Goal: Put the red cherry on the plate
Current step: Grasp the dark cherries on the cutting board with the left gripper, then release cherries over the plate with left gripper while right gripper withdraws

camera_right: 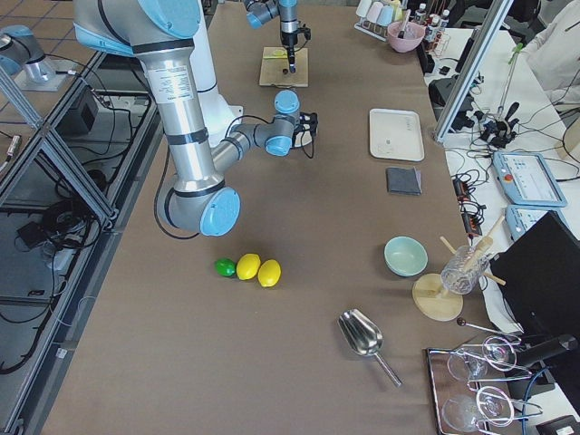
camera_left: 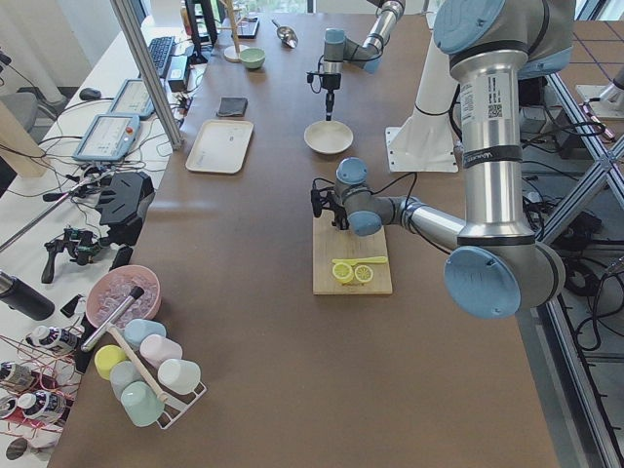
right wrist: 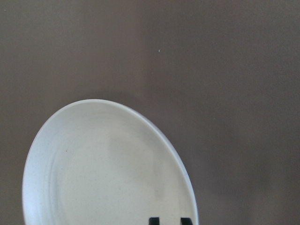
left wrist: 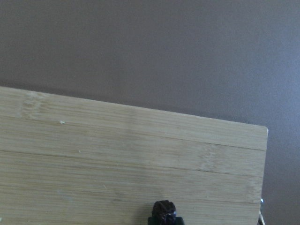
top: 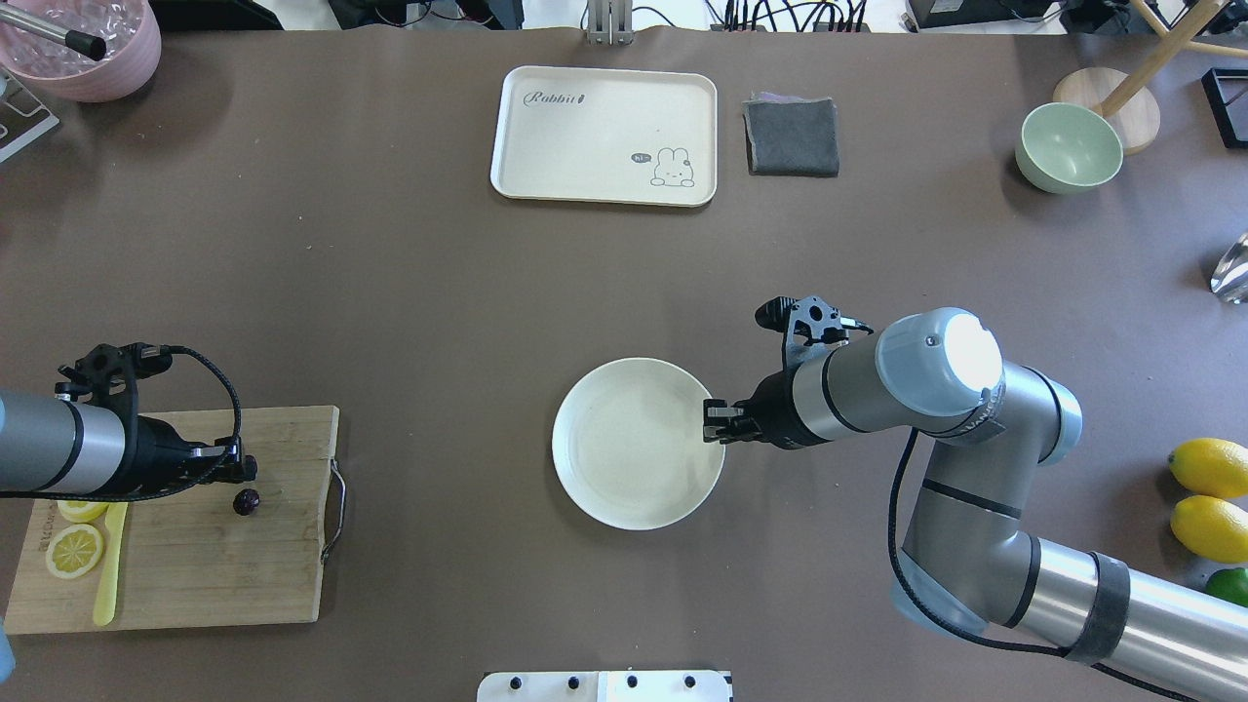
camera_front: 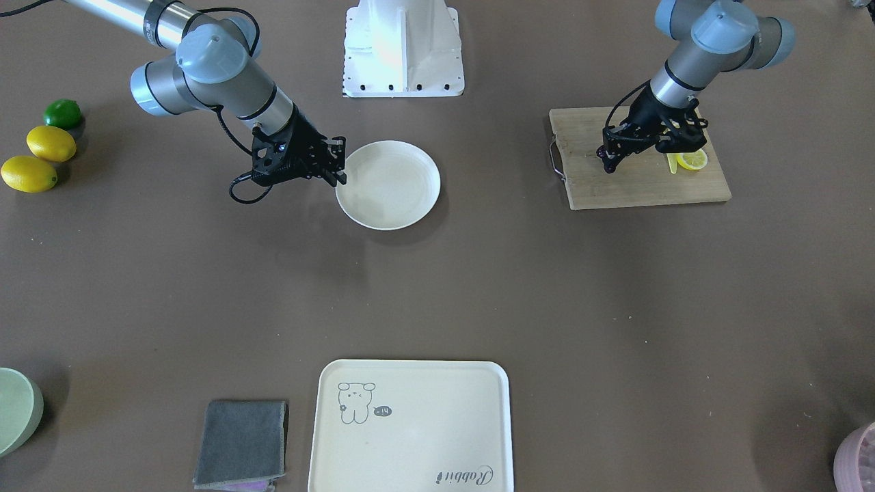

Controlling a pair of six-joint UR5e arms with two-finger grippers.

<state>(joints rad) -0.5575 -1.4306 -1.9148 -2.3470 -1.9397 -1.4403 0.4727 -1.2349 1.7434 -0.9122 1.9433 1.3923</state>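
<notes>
red cherry partly hidden at frame bottom, stem indiscernible

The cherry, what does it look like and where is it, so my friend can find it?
Find the wooden cutting board on the robot's left. Towards its handle end is the red cherry, tiny, round and dark purple-red, unlike the pale yellow lemon slices at the board's other end.
</notes>
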